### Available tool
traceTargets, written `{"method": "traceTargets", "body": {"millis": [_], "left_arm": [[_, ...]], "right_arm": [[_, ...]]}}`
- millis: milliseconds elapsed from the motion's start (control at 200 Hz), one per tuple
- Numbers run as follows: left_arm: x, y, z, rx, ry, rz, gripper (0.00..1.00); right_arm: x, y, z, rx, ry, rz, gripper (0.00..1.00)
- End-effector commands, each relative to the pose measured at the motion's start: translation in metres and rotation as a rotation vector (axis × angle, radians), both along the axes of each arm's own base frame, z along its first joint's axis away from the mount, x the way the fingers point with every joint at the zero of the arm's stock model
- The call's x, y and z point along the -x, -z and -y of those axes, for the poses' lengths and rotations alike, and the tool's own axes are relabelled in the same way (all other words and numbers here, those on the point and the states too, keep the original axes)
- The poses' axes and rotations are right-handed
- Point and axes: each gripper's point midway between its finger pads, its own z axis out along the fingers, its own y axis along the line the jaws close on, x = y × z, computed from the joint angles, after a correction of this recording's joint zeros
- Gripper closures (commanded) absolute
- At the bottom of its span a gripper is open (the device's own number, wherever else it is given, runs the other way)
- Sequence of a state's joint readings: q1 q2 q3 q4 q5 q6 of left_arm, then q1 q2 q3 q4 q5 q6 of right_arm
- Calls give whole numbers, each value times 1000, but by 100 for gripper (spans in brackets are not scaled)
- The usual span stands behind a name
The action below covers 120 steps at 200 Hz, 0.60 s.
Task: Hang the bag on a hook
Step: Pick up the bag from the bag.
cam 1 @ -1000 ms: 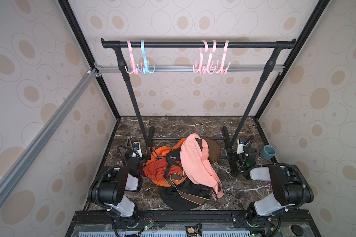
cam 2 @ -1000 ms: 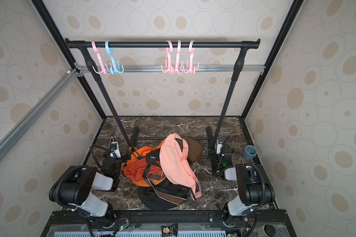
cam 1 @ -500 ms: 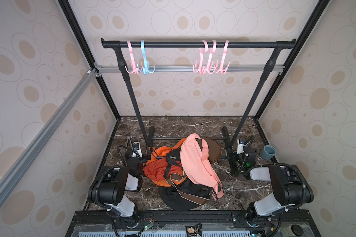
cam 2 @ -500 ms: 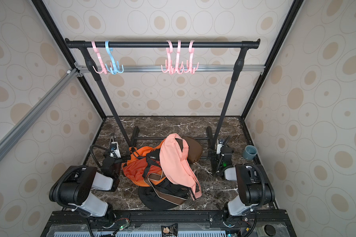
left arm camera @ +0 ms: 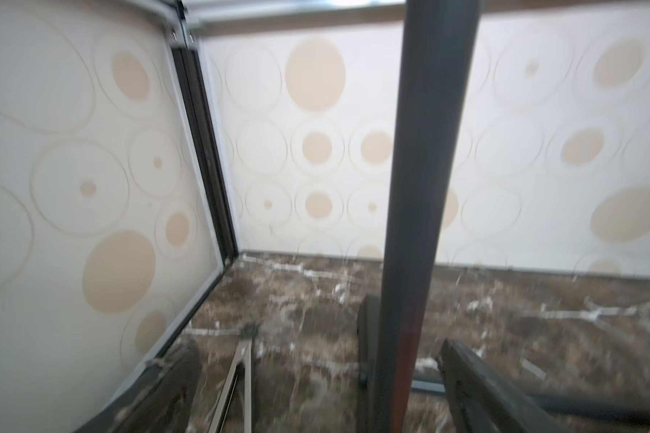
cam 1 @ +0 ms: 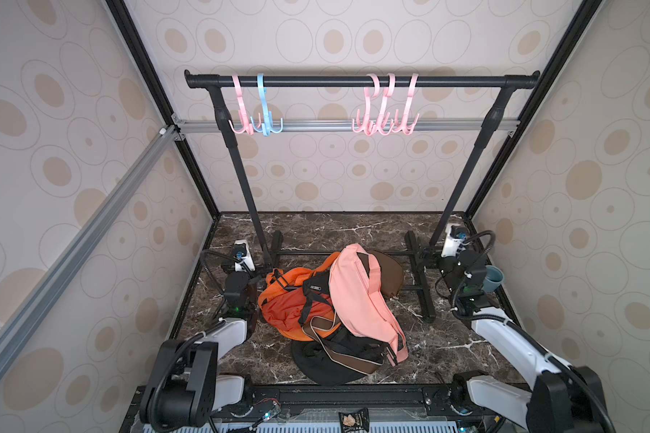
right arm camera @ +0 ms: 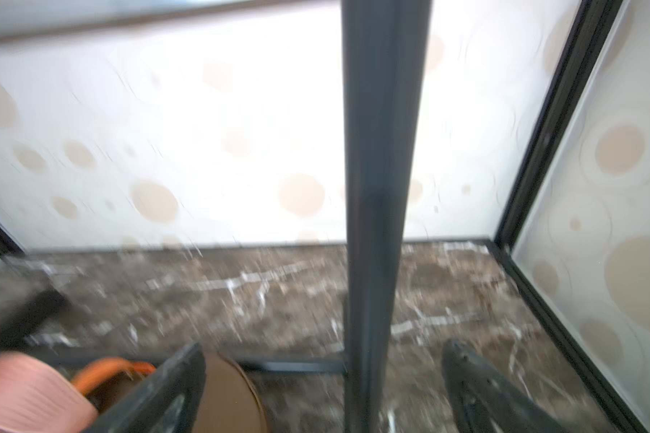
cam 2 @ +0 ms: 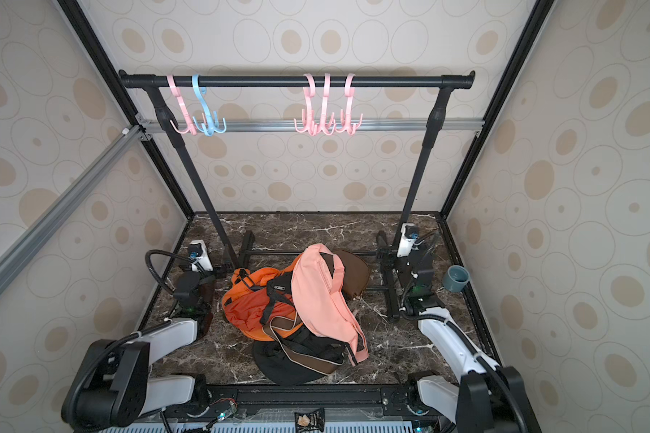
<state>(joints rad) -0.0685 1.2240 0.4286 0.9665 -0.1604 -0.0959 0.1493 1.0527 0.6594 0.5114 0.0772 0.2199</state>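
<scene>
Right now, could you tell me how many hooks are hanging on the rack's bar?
5: a pink hook and a blue hook near the bar's left end, three pink hooks bunched right of centre. None appear hidden.

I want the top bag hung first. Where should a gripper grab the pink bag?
Judging from a top view, take the pink bag by its strap crossing the upper end, coming from above: it lies raised on the pile's top, while the body is broad and flat.

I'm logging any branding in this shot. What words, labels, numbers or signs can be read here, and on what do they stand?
No text can be read.
Small label on the black strap of the orange bag: too small to read.
Dark packet at the front edge: print too small to read.
</scene>
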Motion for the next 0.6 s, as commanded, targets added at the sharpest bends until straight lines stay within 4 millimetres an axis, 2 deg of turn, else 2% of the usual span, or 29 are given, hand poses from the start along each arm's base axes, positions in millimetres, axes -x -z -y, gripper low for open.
{"method": "traceTargets", "body": {"millis": [0,10,80,160,250,280,310,375,435,480,515,595], "left_arm": [[-10,-43,-6,206,-33,-18,0],[-10,-54,-6,220,-29,3,0],[-10,-77,4,273,32,-23,0],[1,-95,14,338,101,1,0],[22,-117,31,339,230,90,0],[26,-122,33,352,248,110,0],[30,-124,33,368,253,115,0],[35,-131,35,350,264,117,0],[36,-130,32,347,243,91,0],[35,-125,31,338,224,54,0],[35,-121,28,334,207,26,0],[35,-99,25,320,165,-67,0]], "right_arm": [[8,-38,-6,-373,-72,26,0],[8,-44,-9,-369,-95,30,0],[8,-79,-41,-364,-265,7,1],[11,-108,-70,-354,-391,-45,1],[11,-118,-95,-272,-423,-140,1],[11,-122,-101,-234,-432,-151,0],[14,-125,-119,-174,-458,-172,0],[16,-132,-140,-78,-481,-190,0],[16,-131,-150,-37,-477,-238,0],[15,-121,-153,-19,-452,-289,0],[18,-110,-160,10,-451,-320,0],[23,-74,-167,68,-404,-377,2]]}}
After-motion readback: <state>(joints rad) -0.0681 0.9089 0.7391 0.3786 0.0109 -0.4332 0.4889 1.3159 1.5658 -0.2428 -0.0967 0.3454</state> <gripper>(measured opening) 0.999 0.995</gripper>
